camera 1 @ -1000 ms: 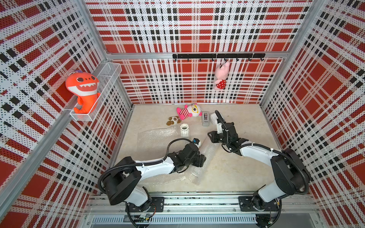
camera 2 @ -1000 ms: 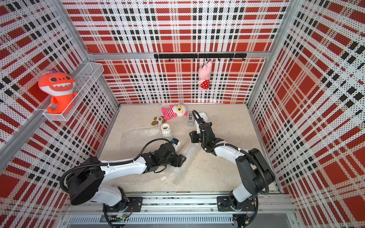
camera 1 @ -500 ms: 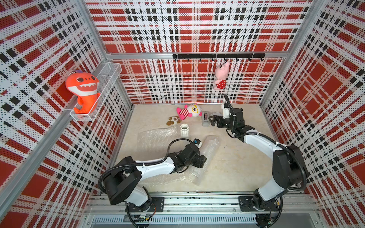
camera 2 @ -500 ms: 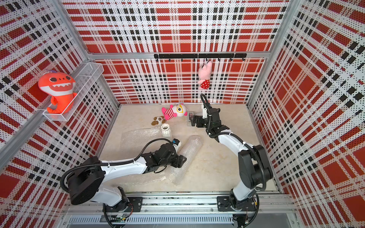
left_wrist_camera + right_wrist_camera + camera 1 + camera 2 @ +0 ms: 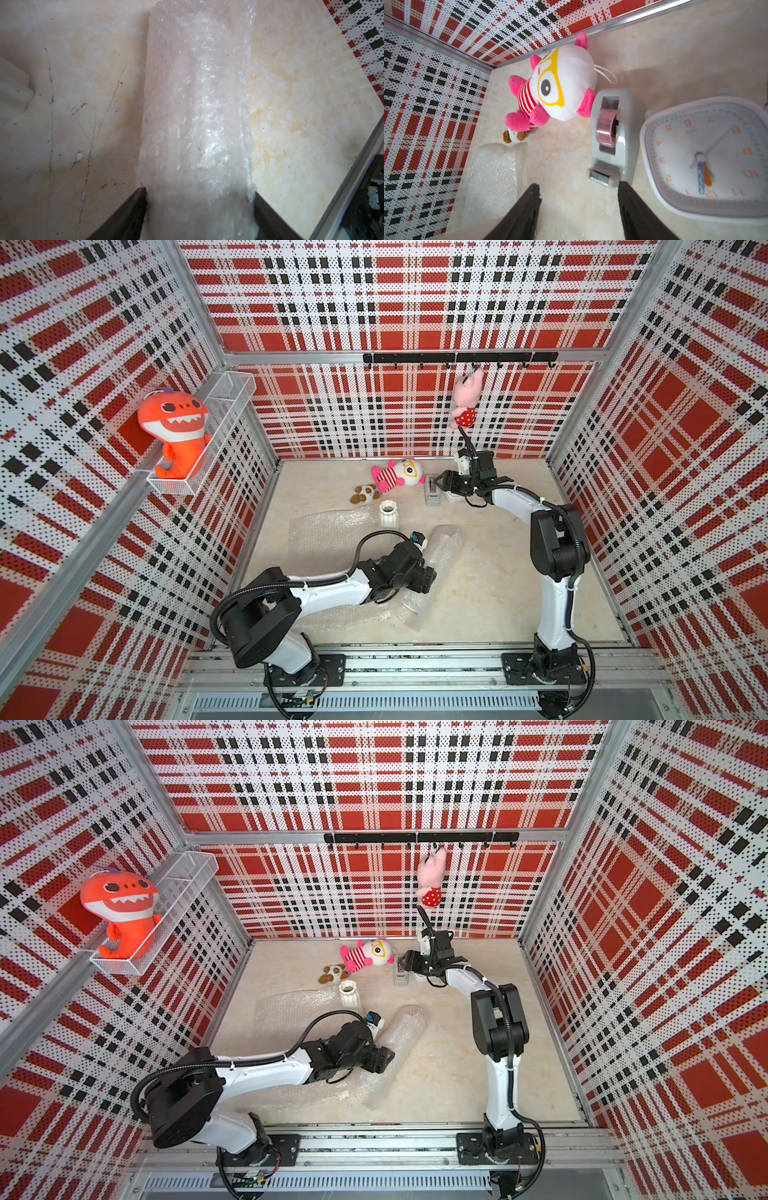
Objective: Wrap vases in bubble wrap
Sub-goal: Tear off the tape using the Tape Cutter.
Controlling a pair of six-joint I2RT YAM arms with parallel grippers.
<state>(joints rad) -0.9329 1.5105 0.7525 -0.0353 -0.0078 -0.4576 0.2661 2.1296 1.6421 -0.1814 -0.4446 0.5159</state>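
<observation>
Reaching: right gripper [image 5: 579, 185] has moved to the tape dispenser [image 5: 629, 116], jaws spread, empty.
Holding: left gripper [image 5: 198, 191] jaws pinching the bubble-wrap roll [image 5: 197, 93].
Meaning: taping 1 roll likely next.

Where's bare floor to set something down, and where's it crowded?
Free: the stretch between the wrapped roll and the right arm, and the far left corner behind the flat bubble wrap. Crowded: the far middle, with toys, vase, tape dispenser and clock.

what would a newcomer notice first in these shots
The red plaid walls all around, and the orange shark plush perched in a wire shelf. Near the front, the left gripper clasps a bubble-wrap roll, while the open right gripper hovers by a tape dispenser at the back.
</observation>
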